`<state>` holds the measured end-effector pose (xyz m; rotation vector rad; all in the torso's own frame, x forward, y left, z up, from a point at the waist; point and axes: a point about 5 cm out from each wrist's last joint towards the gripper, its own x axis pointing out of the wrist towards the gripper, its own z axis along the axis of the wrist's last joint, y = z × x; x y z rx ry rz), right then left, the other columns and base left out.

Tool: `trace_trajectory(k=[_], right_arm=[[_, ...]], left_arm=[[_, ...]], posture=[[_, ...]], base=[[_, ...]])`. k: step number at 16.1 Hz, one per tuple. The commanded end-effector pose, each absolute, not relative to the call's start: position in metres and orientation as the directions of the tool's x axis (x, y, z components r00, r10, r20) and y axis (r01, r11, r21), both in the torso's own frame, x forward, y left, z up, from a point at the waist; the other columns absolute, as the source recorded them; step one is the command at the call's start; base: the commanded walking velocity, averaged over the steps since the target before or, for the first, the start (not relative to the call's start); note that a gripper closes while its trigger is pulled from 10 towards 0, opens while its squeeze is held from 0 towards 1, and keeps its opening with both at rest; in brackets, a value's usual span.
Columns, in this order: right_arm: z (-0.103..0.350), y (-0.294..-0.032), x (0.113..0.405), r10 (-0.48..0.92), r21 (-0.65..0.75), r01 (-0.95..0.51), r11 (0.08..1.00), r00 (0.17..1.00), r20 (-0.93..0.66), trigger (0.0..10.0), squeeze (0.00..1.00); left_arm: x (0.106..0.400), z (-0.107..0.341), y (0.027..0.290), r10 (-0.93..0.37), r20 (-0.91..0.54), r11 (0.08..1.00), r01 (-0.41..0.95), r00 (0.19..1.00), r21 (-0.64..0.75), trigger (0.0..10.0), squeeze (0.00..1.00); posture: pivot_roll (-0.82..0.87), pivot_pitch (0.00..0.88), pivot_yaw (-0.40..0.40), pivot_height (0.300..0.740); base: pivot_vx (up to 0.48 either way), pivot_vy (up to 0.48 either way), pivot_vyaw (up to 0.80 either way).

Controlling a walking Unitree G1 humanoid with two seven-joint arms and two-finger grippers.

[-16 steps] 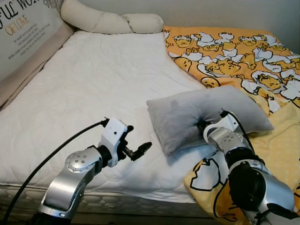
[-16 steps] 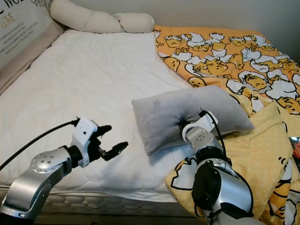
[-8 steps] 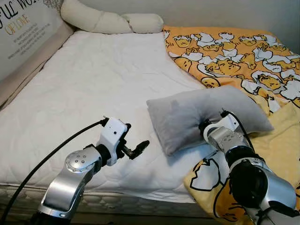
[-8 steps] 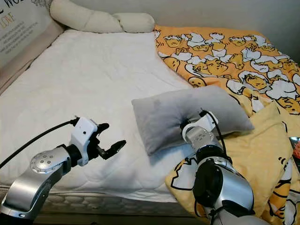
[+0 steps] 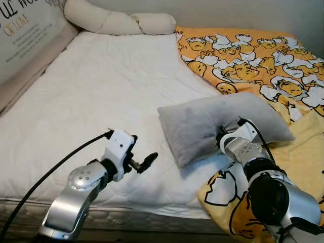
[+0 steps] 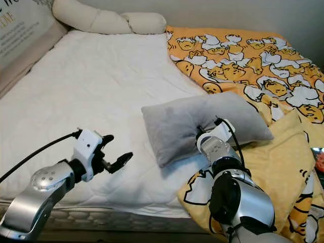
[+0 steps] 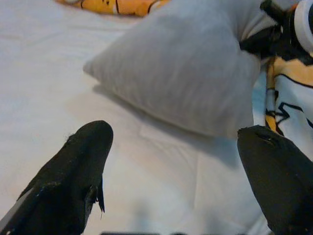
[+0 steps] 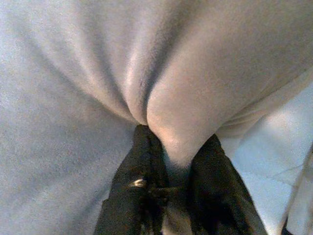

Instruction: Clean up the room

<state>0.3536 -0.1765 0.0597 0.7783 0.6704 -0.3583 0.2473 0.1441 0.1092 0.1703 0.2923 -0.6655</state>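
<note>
From our head cameras, the grey pillow (image 5: 217,124) lay on the white mattress (image 5: 101,91) beside the orange egg-print blanket (image 5: 253,55), our right gripper (image 5: 221,137) pinching its near edge. Our left gripper (image 5: 143,163) hovered with fingers spread, near the pillow but apart. In our left wrist view, the pillow (image 7: 186,78) sat ahead between parted fingers (image 7: 73,166). Our right wrist view showed the fingers (image 8: 142,166) clamped on a fold of fabric. We judged tidying barely begun: pillow unplaced, blanket rumpled. A cream bolster (image 5: 116,21) lay along the wall.
</note>
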Motion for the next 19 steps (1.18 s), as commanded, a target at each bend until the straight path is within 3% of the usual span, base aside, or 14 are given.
trace_trajectory(k=[1, 8, 11, 15, 17, 19], right_arm=[[0.055, -0.176, 0.351, -0.056, 0.505, 0.526, 0.684, 0.729, -0.683, 0.0, 0.0], [0.067, -0.175, 0.359, -0.056, 0.486, 0.455, 0.746, 0.771, -0.635, 0.0, 0.0], [0.073, -0.18, 0.362, -0.072, 0.468, 0.442, 0.765, 0.781, -0.62, 0.0, 0.0], [0.08, -0.179, 0.367, -0.072, 0.44, 0.384, 0.811, 0.814, -0.577, 0.0, 0.0], [0.117, -0.155, 0.387, 0.075, 0.439, 0.135, 0.888, 0.9, -0.429, 0.0, 0.0], [0.159, -0.136, 0.403, 0.19, 0.415, -0.06, 0.908, 0.941, -0.28, 0.0, 0.0]], left_arm=[[0.243, 0.112, 0.148, -0.579, -0.316, 0.778, 0.625, 0.751, 0.061, 10.0, 0.0], [0.23, 0.103, 0.158, -0.599, -0.394, 0.743, 0.668, 0.697, 0.051, 10.0, 0.0], [0.229, 0.107, 0.154, -0.671, -0.373, 0.694, 0.72, 0.641, -0.01, 10.0, 0.0], [0.229, 0.105, 0.169, -0.598, -0.396, 0.75, 0.661, 0.697, 0.031, 10.0, 0.0], [0.235, 0.109, 0.194, -0.489, -0.397, 0.824, 0.561, 0.777, 0.082, 10.0, 0.0], [0.244, 0.115, 0.214, -0.399, -0.38, 0.865, 0.481, 0.834, 0.146, 10.0, 0.0]], posture=[[0.0, 0.0, -0.061, 0.74], [0.0, 0.0, -0.062, 0.74], [-0.01, 0.0, -0.056, 0.74], [-0.01, 0.0, -0.048, 0.74], [-0.02, 0.0, -0.029, 0.74], [-0.01, 0.0, -0.029, 0.74]], base=[[0.0, 0.0, 0.0], [0.0, 0.0, 0.0], [0.0, 0.0, 0.0], [0.0, 0.0, 0.0], [0.0, 0.0, 0.0], [0.0, 0.0, 0.0]])
